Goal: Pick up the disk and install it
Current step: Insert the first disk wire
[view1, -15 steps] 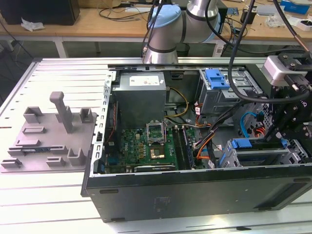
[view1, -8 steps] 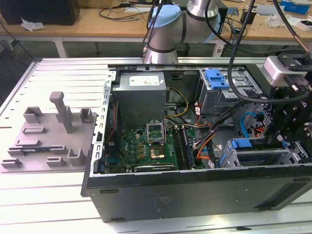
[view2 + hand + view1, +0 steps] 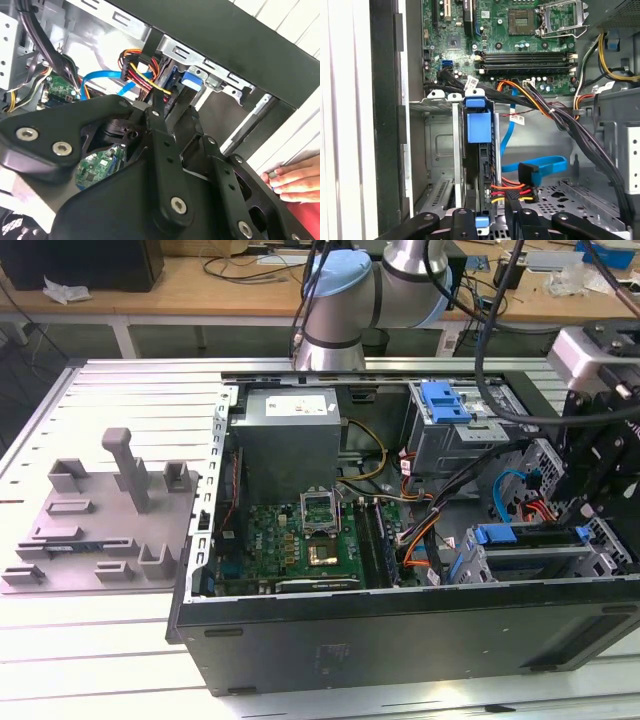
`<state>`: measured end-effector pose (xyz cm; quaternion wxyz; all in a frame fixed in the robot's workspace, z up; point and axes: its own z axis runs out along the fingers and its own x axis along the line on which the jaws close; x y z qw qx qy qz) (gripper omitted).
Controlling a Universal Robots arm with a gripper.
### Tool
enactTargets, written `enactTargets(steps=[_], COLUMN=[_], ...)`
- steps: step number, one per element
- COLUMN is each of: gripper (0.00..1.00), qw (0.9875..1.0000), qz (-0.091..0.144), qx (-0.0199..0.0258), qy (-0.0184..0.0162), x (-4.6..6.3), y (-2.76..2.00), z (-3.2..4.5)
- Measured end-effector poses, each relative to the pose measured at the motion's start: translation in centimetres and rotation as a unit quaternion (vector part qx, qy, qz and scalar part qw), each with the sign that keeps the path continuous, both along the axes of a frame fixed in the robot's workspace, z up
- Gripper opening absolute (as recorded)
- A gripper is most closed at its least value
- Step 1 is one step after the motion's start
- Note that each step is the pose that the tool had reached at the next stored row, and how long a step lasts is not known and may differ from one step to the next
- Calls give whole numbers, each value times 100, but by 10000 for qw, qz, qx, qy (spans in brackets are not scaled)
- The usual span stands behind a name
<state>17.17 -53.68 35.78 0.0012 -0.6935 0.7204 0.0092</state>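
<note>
Toward the surface's (image 3: pixel 100 660) edge, gripper (image 3: pixel 490 225) at the disk (image 3: pixel 482 165); can't tell its grip.
Cables (image 3: pixel 512 192) beside it could snag, and someone's hand (image 3: pixel 295 180) rests close.

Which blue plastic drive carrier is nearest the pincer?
The blue-framed disk standing directly ahead of the pincer; the other blue part is a latch on the other drive bay.

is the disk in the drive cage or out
In: the disk stands between the drive cage walls; fully seated or not, cannot tell.
</note>
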Motion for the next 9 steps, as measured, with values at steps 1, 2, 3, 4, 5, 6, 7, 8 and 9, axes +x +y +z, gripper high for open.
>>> enactTargets(steps=[1, 2, 3, 4, 5, 6, 7, 8, 9], gripper=[36, 36, 36, 36, 36, 36, 36, 36, 36], qw=[10000, 10000, 10000, 10000, 10000, 10000, 10000, 10000, 10000], qz=[0, 0, -1, 0, 0, 0, 0, 0, 0], qx=[1, 0, 0, 0, 0, -1, -1, -1, 0], qy=[-3, -4, -4, -4, -4, -4, -4, -4, -4], x=[-1, 1, 2, 4, 5, 5, 5, 4, 5], y=[22, 55, 74, 79, 82, 83, 83, 83, 84], z=[23, 36, 39, 39, 39, 40, 40, 40, 39])
